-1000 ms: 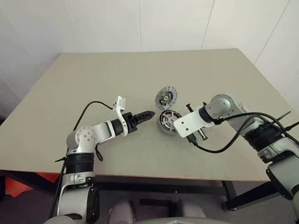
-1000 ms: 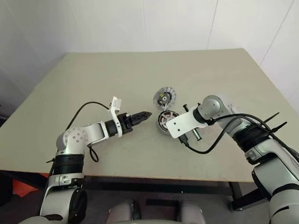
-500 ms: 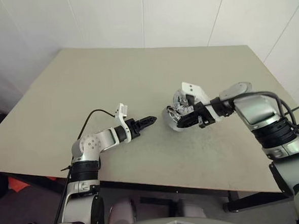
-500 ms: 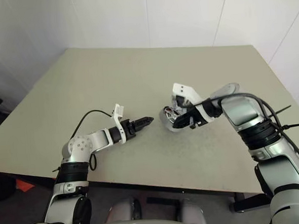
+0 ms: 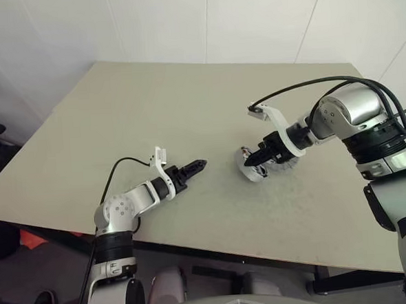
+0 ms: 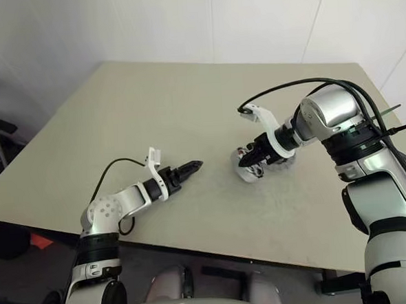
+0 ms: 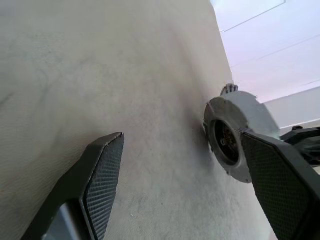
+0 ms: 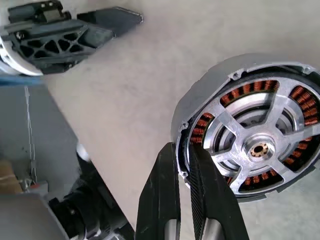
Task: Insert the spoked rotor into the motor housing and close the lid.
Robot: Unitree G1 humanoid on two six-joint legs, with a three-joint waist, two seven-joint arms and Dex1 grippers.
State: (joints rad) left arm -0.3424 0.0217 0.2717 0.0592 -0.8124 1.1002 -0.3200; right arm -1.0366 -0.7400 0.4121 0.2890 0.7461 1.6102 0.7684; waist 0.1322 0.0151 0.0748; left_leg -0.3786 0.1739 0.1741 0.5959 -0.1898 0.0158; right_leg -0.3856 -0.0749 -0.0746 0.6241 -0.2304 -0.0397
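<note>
Nearest: left gripper (image 5: pixel 198 165) low over the table (image 5: pixel 118 116), fingers spread wide & empty, aimed toward the housing (image 5: pixel 254 168), well short of it, nothing between. It has barely shifted in the last sec.

Further out, the housing is held tilted, off the table, mid-right. Right gripper (image 8: pixel 184 170) clenched, fingers pinching the housing's near rim.

Change: a sec ago the right arm lay low beside the housing, gripper across it; since then the wrist has rolled over & lifted, so the fingers now point down at the cup from the right. Camera also swung, so the whole scene looks shifted.

Right wrist view: rotor (image 8: pixel 260 150) already seated in the housing, spokes flat, hub centred, copper windings (image 8: pixel 205 122) showing round it. So insert step looks done; lid step left. Lid (image 5: pixel 284 162) seems to be the grey ribbed edge behind the housing, mostly hidden by the right gripper. Can't tell if it touches the cup.
</note>
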